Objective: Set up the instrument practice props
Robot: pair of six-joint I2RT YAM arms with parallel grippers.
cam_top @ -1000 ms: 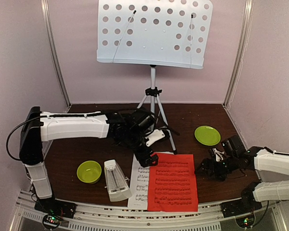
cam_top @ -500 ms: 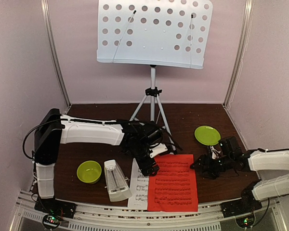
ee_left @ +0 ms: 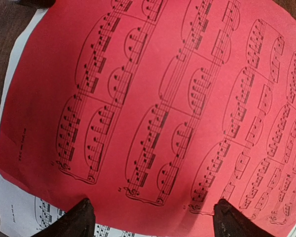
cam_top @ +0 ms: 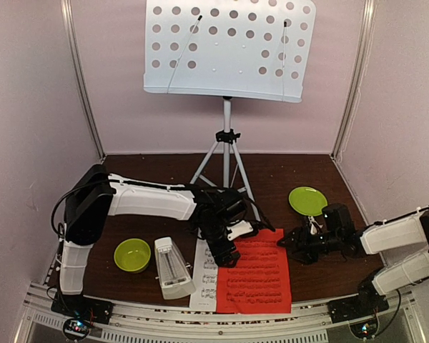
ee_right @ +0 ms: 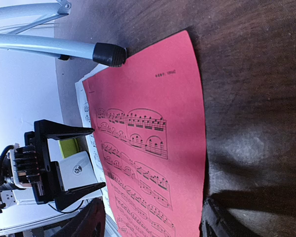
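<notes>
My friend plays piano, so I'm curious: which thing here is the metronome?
Find the perforated music stand at the back, then look down to the near edge of the table. Between the lime-green bowl and the white sheet sits the metronome, the only small white pyramid with a clear cover.

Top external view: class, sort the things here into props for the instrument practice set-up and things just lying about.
Belong to the job: red sheet, white sheet, metronome, music stand.
Just lying about: lime-green bowl, lime-green plate.
</notes>
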